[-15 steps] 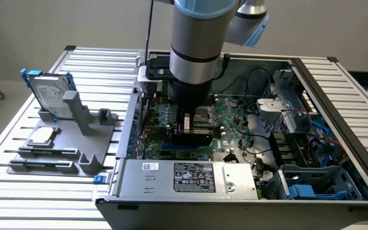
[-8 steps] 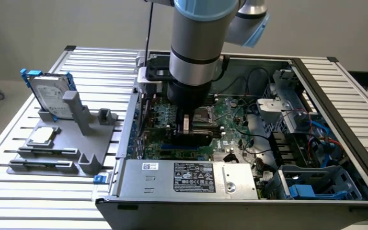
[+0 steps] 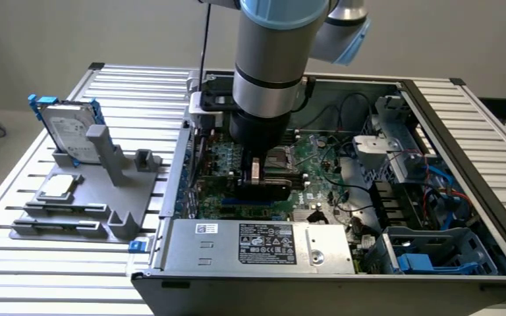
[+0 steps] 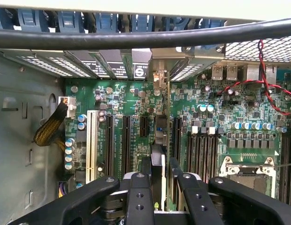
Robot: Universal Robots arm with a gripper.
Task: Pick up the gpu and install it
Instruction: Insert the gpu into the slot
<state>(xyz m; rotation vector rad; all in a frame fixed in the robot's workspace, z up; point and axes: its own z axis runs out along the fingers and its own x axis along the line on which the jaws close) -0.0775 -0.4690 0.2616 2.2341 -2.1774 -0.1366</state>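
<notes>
Where the arm reaches down into the open computer case [image 3: 464, 125] in the exterior view, the gripper [image 3: 258, 174] sits low over the motherboard [image 3: 319, 155]. It is clamped on the gpu [image 3: 271, 192], whose black shroud shows just under the fingers, close above the board. On the exterior view's left, outside the case, a grey holder [image 3: 103, 197] stands on the slatted table [image 3: 24, 263]. A silver hard drive [image 3: 64, 128] with blue rails stands upright in the holder, and a small square processor chip [image 3: 58, 187] lies flat on it. A power supply [image 3: 262, 245] lies along the case's near edge.

In the wrist view, the fingers [image 4: 140, 197] press on either side of the gpu [image 4: 159, 154]. The card is seen edge-on and upright among the black expansion slots [image 4: 110, 140], with its silver bracket [image 4: 159, 77] at the case's rear openings. Whether the card is fully seated I cannot tell. The processor socket [image 4: 251, 171] lies apart from the card, and a red-and-black twisted wire [image 4: 267, 93] crosses the board.
</notes>
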